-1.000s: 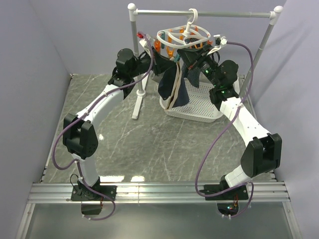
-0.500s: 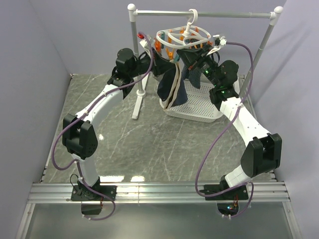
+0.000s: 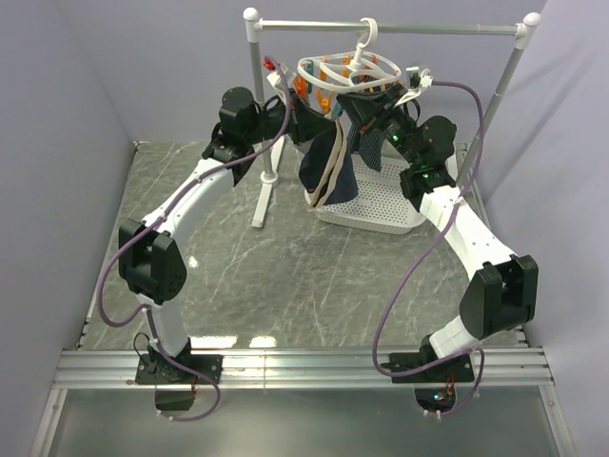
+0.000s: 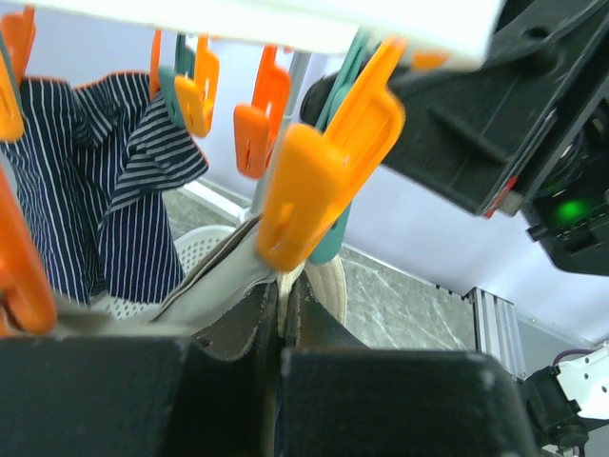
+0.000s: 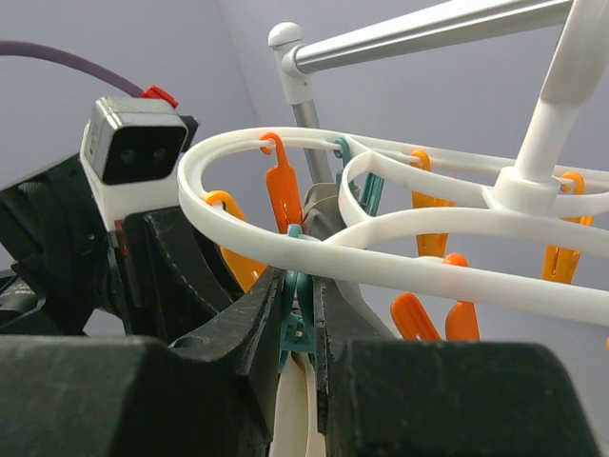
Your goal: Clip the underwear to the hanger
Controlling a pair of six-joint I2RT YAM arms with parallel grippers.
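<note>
The white looped hanger (image 3: pixel 344 71) hangs by its hook from the rail, with orange and teal clothespins dangling. The navy underwear (image 3: pixel 319 169) with its beige waistband hangs below it, over the basket. My left gripper (image 3: pixel 293 103) is shut on the beige waistband (image 4: pixel 205 295); in the left wrist view the gripper (image 4: pixel 281 297) holds the band's edge right under an orange clothespin (image 4: pixel 324 181) and a teal one (image 4: pixel 335 246). My right gripper (image 5: pixel 303 300) is shut on a teal clothespin (image 5: pixel 300 309) under the hanger ring (image 5: pixel 381 259), with the beige band (image 5: pixel 297 409) just below.
A grey rail stand (image 3: pixel 262 181) holds the hanger. A white perforated basket (image 3: pixel 385 205) sits under it. A navy pinstriped cloth (image 3: pixel 366 143) is clipped to the hanger; it also shows in the left wrist view (image 4: pixel 86 209). The purple side walls stand close.
My left arm has shifted slightly sideways, moving the waistband and the underwear a little. My right arm has hardly moved.
</note>
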